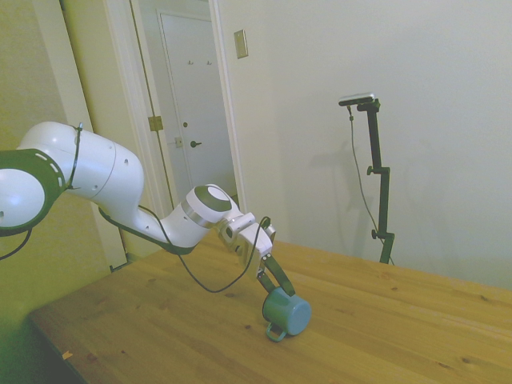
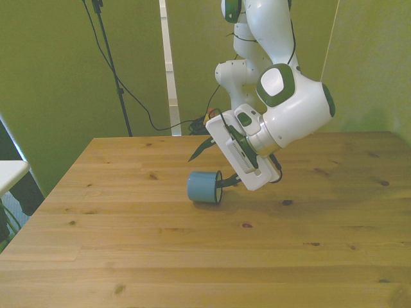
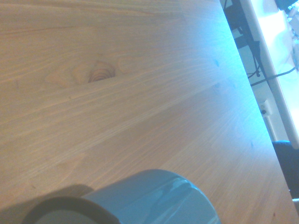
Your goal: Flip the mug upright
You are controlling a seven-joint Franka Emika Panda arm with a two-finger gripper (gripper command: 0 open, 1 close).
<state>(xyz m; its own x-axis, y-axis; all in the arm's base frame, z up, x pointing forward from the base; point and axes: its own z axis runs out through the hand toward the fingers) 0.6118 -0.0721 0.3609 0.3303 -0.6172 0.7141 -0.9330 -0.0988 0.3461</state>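
Note:
The teal-blue mug (image 1: pixel 286 314) (image 2: pixel 203 188) lies on its side near the middle of the wooden table (image 2: pixel 192 256). Its mouth faces the front view's right, toward the arm. Its small loop handle (image 1: pixel 276 332) points down at the table on the side camera's side. My gripper (image 1: pixel 276 288) (image 2: pixel 205 172) is tilted steeply and stands open. One finger (image 2: pixel 228 183) rests at the rim of the mug's mouth. The other finger (image 2: pixel 200 150) is in the air above the mug, clear of it. In the wrist view the mug (image 3: pixel 159 198) shows close by, with its dark opening in view.
The table's edge (image 3: pixel 243 93) runs down the right of the wrist view, with cables and a white surface beyond it. A white ledge (image 2: pixel 9 172) sits off the table at the front view's left. Bare wood surrounds the mug.

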